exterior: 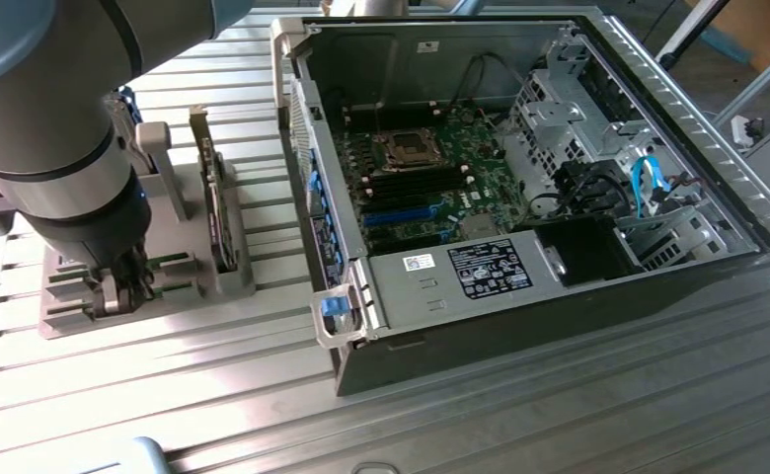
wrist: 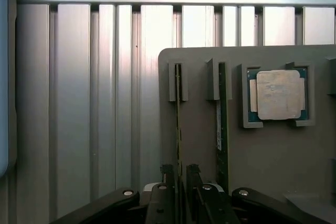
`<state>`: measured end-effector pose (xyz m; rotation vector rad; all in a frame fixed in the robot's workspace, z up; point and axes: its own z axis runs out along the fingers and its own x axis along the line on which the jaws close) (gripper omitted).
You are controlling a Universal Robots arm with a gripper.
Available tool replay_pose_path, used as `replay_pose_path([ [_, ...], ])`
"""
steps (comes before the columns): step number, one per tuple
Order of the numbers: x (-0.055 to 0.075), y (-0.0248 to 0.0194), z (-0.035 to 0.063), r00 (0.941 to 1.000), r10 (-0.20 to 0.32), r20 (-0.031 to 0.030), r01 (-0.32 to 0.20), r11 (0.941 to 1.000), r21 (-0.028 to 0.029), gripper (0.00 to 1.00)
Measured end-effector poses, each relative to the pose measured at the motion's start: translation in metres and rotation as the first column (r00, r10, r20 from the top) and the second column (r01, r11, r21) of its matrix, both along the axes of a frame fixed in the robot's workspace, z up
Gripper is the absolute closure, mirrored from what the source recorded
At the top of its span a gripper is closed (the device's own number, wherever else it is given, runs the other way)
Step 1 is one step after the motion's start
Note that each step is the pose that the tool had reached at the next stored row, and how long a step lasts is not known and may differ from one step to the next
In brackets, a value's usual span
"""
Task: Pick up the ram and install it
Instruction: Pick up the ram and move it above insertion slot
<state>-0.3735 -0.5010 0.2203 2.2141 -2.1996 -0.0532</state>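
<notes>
Currently looking at a black two-fingered hand (wrist: 178, 177) on a thick grey robot arm (exterior: 42, 118), lowered onto a grey moulded plastic holder (wrist: 199, 140) near the edge of the ribbed aluminium counter (wrist: 79, 103) at the exterior view's left. Straddling the ram (wrist: 178, 119), a long thin green circuit-board stick standing on edge in the slot closest to the holder's outer edge, just beside bare counter. Released, not clenched: one finger on each side of the stick, with a thin dark gap visible against one of them. Seated in its slot, not lifted. Next to it in a parallel slot, a second green memory stick with a white sticker (wrist: 222, 129). Past that, lying flat in a square recess, a square silver-lidded processor chip (wrist: 277, 94). Standing upright in the same holder, seen in the exterior view, a dark expansion card (exterior: 214, 212). Well apart, toward the middle of the counter, an open dark metal computer case (exterior: 517, 346) with a green motherboard (exterior: 424, 188) on its floor.
</notes>
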Motion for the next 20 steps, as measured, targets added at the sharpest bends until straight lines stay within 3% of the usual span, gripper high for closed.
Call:
replay_pose_path([
  [20, 0.0000, 0.0003, -0.0067, 1.0000, 0.000, -0.0001, 0.000, 1.0000, -0.0001, 0.76],
])
